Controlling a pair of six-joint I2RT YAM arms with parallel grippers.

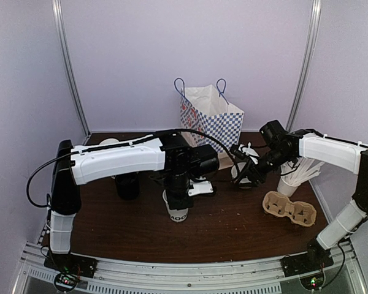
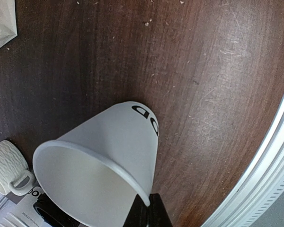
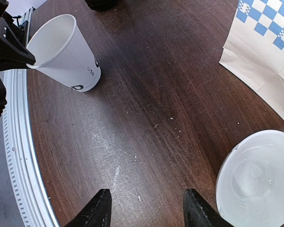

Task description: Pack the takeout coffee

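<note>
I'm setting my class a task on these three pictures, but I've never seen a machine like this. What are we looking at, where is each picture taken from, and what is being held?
These are two robot arms fixed at the near edge of a dark wooden table. The wide picture comes from a camera above and behind them. The other two come from a camera on each wrist, looking past that arm's own fingers. The left gripper is shut on the rim of a white paper cup, which has no lid on. The right gripper is open and empty, over bare table beside another white paper cup. Also on the table are a blue-checked paper bag, a cardboard cup carrier and a cream mug.
</note>
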